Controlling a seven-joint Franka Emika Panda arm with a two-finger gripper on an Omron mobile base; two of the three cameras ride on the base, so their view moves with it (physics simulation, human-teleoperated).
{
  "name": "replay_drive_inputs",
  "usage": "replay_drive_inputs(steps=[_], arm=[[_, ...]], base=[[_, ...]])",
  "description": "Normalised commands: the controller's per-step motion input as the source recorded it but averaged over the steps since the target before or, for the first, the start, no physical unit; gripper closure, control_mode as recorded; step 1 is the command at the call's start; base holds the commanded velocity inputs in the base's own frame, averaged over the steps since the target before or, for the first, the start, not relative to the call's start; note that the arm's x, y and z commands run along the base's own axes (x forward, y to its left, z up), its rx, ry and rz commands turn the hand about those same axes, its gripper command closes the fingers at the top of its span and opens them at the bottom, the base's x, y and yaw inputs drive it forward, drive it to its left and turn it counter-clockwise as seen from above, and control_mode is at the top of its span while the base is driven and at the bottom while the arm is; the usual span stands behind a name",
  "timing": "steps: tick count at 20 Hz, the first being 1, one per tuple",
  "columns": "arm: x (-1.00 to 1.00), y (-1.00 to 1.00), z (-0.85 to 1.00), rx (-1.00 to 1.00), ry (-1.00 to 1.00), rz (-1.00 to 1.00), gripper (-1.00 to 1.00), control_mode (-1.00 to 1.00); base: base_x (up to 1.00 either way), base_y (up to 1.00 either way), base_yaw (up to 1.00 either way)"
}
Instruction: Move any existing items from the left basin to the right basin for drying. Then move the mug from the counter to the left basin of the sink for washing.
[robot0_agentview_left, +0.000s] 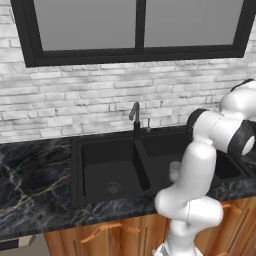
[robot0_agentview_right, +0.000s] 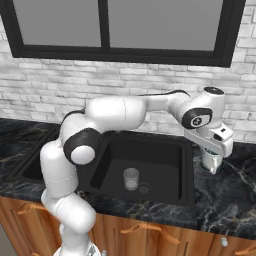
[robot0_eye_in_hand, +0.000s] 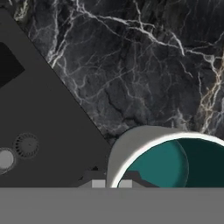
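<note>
The gripper (robot0_agentview_right: 214, 167) is hanging right over the mug (robot0_eye_in_hand: 168, 159) on the counter (robot0_eye_in_hand: 144, 65), fingers straddling its rim, one outside and one inside, can't tell if they're pinching yet. The cup (robot0_agentview_right: 131, 178) is sitting in the right basin (robot0_agentview_right: 160, 167).

Even, soft rendered light; faint shadows; low-resolution blur; mild sheen on marble counter (robot0_eye_in_hand: 131, 65).

cup (robot0_agentview_right: 131, 178): in the right basin (robot0_agentview_right: 165, 159)
mug (robot0_agentview_right: 211, 161): on the counter (robot0_agentview_right: 227, 195), right of the sink (robot0_agentview_right: 186, 172)
</note>
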Motion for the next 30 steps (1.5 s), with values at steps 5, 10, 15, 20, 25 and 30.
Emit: replay_drive_inputs(steps=[5,10,15,20,25,30], arm=[[-0.11,0.86,0.12,-0.05,0.03,0.15,1.0,-1.0],[-0.19,0.79,0.16,-0.06,0.05,0.16,1.0,-1.0],[-0.25,0.78,0.24,-0.06,0.07,0.14,1.0,-1.0],[-0.24,0.76,0.2,-0.05,0.1,0.15,1.0,-1.0],[-0.23,0.77,0.12,-0.02,0.09,0.16,1.0,-1.0],[-0.17,0.82,0.05,0.0,0.09,0.16,1.0,-1.0]], base=[[0.0,0.0,0.0],[0.0,0.0,0.0],[0.0,0.0,0.0],[0.0,0.0,0.0],[0.0,0.0,0.0],[0.0,0.0,0.0]])
